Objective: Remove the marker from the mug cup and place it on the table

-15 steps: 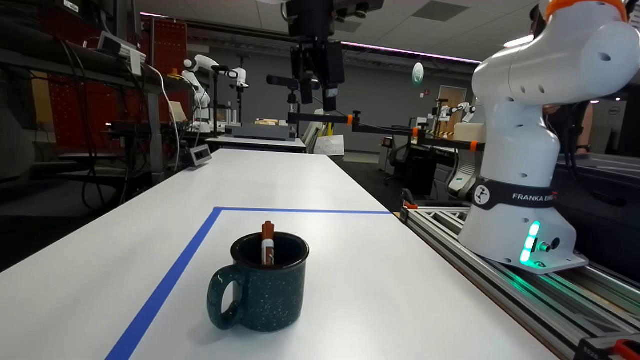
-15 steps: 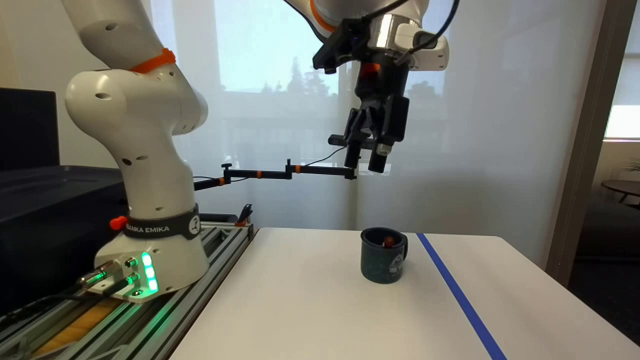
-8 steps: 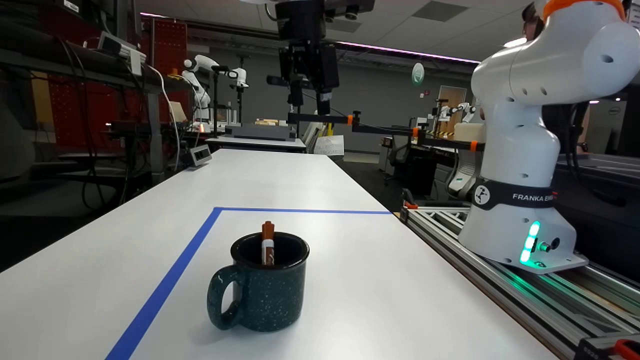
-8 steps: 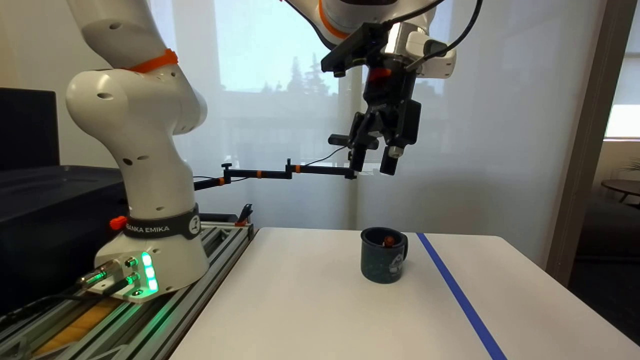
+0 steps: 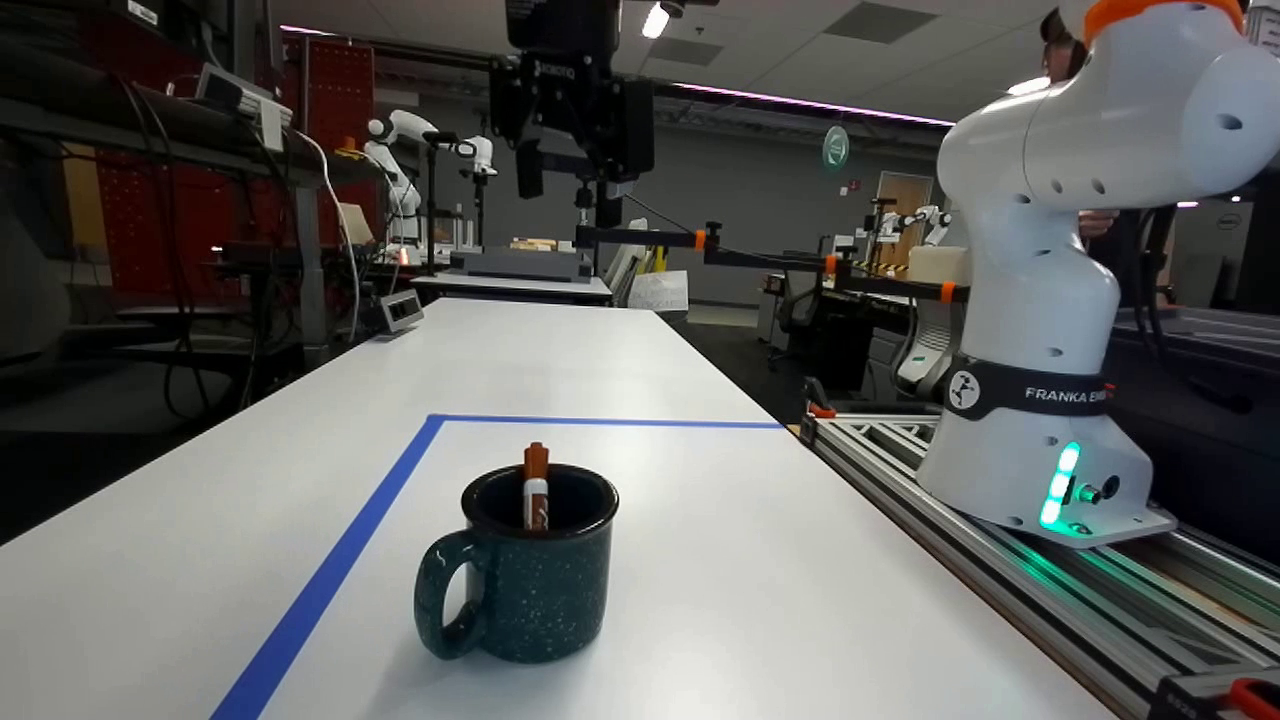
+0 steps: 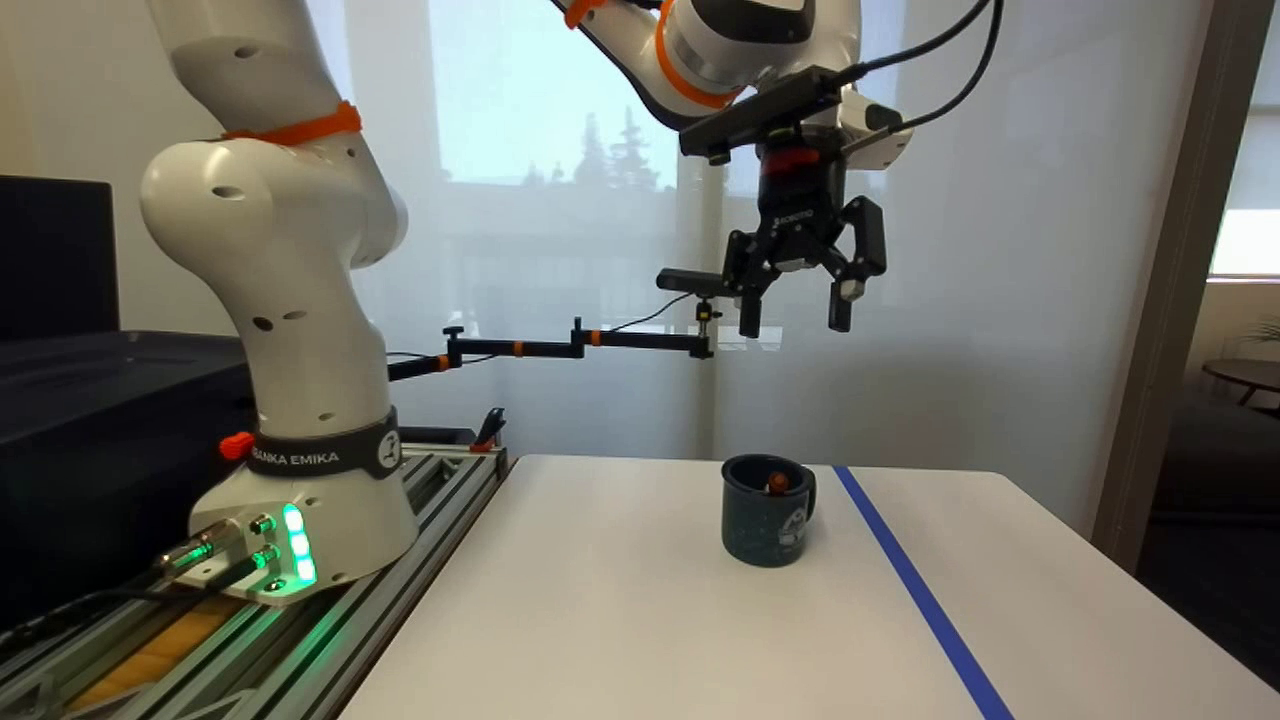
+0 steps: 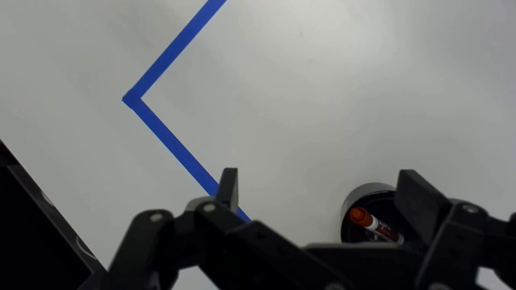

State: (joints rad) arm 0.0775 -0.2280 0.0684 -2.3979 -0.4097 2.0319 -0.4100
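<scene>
The marker (image 5: 536, 487) leans inside the mug (image 5: 540, 590), which stands on the table (image 5: 750, 600). Well above, the tool (image 6: 795, 318) hangs with jaws spread, holding nothing. Grasping, lifting out and laying down all seem left to do.

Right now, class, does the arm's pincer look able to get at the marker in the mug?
Probably yes: the open pincer hangs higher than the mug, the marker pokes up at its mouth, and nothing visible blocks the way; it likely must align and descend.
</scene>
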